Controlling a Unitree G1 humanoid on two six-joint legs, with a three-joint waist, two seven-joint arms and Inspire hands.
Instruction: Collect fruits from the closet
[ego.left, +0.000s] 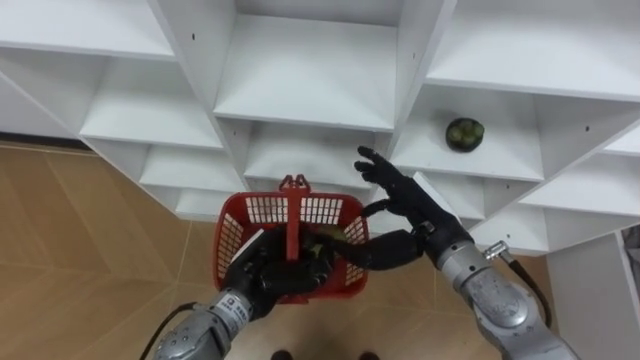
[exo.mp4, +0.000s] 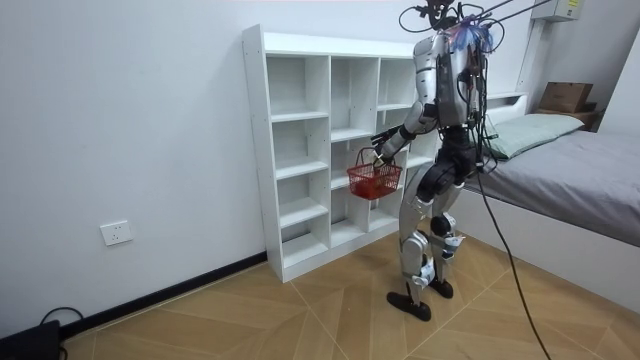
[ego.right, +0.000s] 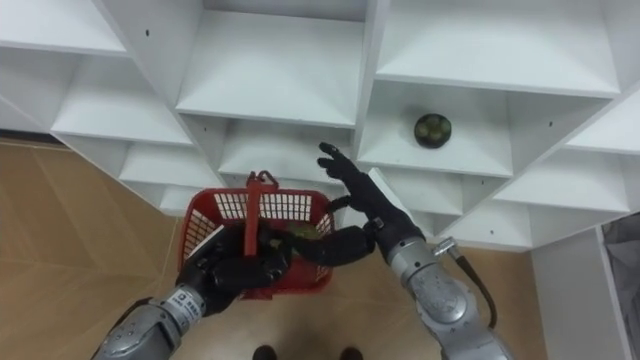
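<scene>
- Fruit nearest the robot: what looks like a yellowish-green piece lies in the red basket, though the mesh and the hand half hide it, so I cannot tell what kind it is.
- The left hand is curled round the top of the basket's upright handle and holds the basket up in front of the body, above the wooden floor.
- The right hand sits just beyond the basket's right rim. Its fingers are straight and spread, it holds nothing, and it points at the shelves.
- Farther off stands the white closet, its open compartments facing the robot.
- One dark green round fruit rests on a shelf in the right-hand column, up and to the right of the right hand and well apart from it.
- Step in hand, as I judge it: reaching for the next fruit, with the basket kept ready below.
- The next move calls for the right hand to travel farther right and into that compartment, clear the upright divider, and close round the fruit from the front. A round fruit could roll to the back of the shelf if nudged.
</scene>
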